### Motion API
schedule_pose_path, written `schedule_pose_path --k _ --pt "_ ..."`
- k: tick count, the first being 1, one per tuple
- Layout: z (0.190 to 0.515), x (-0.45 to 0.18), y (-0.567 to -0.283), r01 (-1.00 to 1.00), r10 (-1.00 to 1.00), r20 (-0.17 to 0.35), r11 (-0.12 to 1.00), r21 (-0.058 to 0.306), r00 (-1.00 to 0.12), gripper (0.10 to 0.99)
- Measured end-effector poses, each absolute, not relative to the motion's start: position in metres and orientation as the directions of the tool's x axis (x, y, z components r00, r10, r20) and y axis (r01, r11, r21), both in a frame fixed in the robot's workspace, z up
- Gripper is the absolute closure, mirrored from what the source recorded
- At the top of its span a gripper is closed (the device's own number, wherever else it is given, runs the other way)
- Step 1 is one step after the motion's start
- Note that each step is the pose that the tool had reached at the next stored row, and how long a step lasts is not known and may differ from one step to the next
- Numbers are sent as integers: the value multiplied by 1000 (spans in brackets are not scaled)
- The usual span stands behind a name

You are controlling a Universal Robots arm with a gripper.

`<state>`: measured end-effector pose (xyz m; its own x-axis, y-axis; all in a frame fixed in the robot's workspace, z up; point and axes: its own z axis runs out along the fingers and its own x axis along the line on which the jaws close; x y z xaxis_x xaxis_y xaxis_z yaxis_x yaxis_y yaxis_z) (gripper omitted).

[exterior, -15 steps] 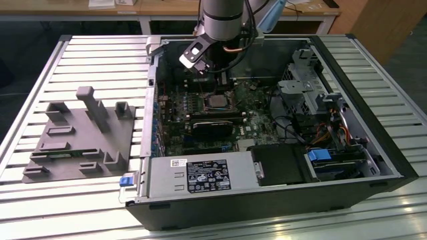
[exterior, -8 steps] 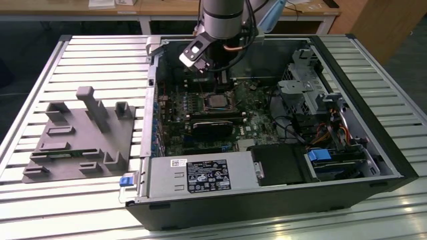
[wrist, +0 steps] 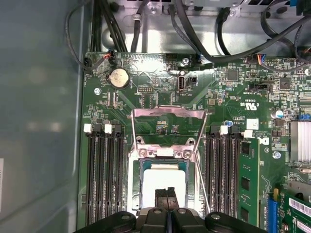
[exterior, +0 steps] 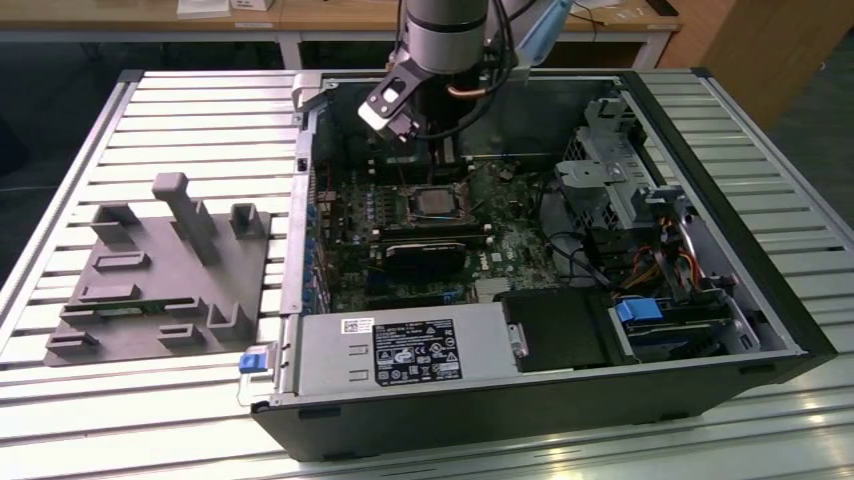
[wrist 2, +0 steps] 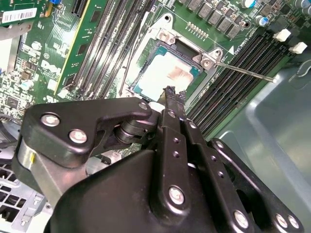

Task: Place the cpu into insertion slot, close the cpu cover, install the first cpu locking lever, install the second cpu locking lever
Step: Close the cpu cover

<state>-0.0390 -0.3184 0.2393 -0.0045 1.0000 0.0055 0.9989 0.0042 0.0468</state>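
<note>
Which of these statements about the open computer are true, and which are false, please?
1. The chip lies in the socket. True.
2. The cover is closed over the chip. False: it is flipped open, away from the socket, and the green board shows through its window.
3. The gripper is over the chip with its fingers together. True.
4. The table under the computer case is smooth wood. False: it is made of metal slats.
5. The grey holder lies at the exterior view's right of the computer case. False: it lies at the exterior view's left.
</note>
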Motion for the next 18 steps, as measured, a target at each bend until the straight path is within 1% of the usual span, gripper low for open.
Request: schedule_pose_path --k 18 --pt "251 -39 -318 999 1000 5 4 47 -4 980"
